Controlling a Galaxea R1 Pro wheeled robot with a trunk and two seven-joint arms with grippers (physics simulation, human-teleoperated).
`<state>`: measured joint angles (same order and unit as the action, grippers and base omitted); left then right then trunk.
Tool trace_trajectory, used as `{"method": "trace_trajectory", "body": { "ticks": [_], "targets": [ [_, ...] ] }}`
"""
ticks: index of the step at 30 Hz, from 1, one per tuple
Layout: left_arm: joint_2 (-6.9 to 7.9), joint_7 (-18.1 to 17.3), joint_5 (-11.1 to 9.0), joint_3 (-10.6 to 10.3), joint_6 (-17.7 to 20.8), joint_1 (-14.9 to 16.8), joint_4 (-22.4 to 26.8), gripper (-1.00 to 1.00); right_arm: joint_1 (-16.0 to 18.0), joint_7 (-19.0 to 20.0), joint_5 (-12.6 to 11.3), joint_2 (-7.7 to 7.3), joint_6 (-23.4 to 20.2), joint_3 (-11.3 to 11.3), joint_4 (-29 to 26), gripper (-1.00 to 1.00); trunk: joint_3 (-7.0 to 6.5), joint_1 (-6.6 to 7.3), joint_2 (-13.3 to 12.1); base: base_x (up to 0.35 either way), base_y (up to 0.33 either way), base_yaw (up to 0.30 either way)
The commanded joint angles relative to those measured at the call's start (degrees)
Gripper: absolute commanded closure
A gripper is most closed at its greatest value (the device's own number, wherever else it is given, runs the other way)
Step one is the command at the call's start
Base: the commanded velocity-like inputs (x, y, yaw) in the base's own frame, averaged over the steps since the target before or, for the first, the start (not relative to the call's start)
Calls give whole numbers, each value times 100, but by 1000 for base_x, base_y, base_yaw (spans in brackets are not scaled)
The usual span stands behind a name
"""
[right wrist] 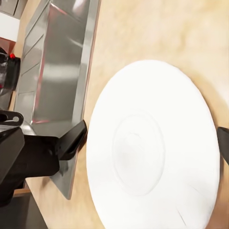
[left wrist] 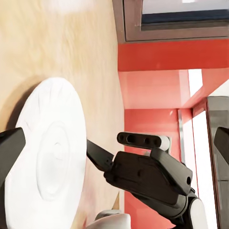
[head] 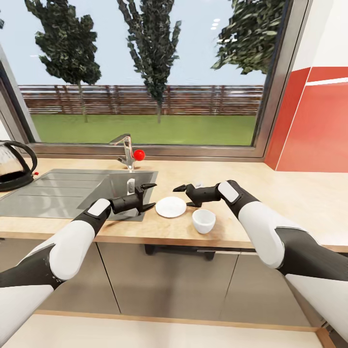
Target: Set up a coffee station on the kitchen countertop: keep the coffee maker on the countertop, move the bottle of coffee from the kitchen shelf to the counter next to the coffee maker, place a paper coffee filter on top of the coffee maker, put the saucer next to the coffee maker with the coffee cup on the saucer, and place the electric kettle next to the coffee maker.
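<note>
While both our end effectors, left [head: 149, 197] and right [head: 184, 189], hover released beside the small white round saucer [head: 170, 207] on the light wood countertop [head: 299, 193], the plain white handled cup [head: 204, 221] waits at its 4 o'clock, unstacked.

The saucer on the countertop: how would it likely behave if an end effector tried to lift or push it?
The saucer looks rigid, thin and glossy, lying flat on the countertop, so it would probably slide rather than tip. Its low rim likely offers little grip, and it may chip if dropped.
</note>
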<state>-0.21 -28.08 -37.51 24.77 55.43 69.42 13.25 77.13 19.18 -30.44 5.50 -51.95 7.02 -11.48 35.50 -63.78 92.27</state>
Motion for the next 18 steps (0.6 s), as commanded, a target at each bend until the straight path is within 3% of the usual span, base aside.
{"method": "trace_trajectory", "body": {
  "ticks": [1,18],
  "targets": [
    [-3,-13,51,28,24,4,2,-100,3,25,56,3,-21,50,-3,-100,6,0,3,0,0,0],
    [-41,-30,51,35,29,5,-7,-100,3,25,56,64,-17,45,-3,-100,6,0,3,0,0,0]
  ]
}}
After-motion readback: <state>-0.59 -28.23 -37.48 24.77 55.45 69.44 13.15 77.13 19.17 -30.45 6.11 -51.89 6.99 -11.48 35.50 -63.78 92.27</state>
